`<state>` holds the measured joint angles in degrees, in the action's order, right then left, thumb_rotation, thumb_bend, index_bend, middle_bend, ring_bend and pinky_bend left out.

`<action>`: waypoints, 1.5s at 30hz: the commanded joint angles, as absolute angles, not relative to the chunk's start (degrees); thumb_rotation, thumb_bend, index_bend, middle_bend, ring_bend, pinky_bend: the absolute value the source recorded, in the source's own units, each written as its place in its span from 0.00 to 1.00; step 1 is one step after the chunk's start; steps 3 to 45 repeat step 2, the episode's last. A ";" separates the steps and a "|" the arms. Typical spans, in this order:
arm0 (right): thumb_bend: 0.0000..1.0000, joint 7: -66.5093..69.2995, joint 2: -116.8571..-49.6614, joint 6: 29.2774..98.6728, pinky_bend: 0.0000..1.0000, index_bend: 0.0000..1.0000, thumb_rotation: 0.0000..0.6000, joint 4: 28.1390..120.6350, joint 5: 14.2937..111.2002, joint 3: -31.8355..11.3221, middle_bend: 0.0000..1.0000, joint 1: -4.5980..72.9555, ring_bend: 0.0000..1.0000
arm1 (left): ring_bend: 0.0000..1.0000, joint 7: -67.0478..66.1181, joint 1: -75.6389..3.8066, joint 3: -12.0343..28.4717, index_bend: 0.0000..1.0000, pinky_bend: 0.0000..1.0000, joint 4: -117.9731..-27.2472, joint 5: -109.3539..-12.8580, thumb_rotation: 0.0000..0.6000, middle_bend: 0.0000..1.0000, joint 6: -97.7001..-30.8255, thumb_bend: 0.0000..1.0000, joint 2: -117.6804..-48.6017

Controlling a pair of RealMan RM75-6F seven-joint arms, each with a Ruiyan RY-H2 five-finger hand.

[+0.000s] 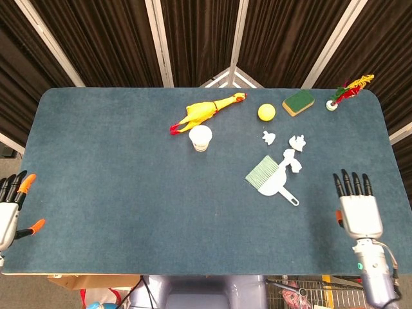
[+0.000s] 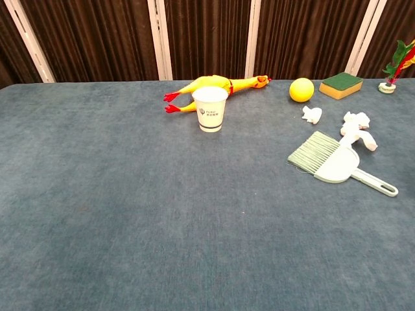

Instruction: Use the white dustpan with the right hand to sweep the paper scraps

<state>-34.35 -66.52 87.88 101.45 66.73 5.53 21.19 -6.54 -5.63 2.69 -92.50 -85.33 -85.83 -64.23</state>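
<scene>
The white dustpan brush lies flat on the blue table, green bristles to the upper left, handle toward the lower right. Three crumpled paper scraps sit beside it: one near the ball, one further right, one touching the brush head. My right hand is open, fingers straight, well right of the handle, holding nothing; the chest view does not show it. My left hand is open at the table's left edge.
A white paper cup, a yellow rubber chicken, a yellow ball, a green sponge and a feathered shuttlecock stand along the back.
</scene>
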 commanded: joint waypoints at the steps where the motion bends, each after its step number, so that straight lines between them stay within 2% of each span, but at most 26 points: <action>1: 0.34 -22.92 -64.26 93.43 0.02 0.00 1.00 95.02 75.93 6.97 0.00 15.90 0.00 | 0.00 -7.85 -5.51 2.59 0.00 0.00 -91.96 -85.72 1.00 0.00 -86.26 0.01 -64.69; 45: 0.34 -21.68 -64.26 93.84 0.01 0.00 1.00 93.81 76.90 7.13 0.00 15.23 0.00 | 0.00 -8.21 -5.51 2.58 0.00 0.00 -91.88 -85.73 1.00 0.00 -86.27 0.01 -64.79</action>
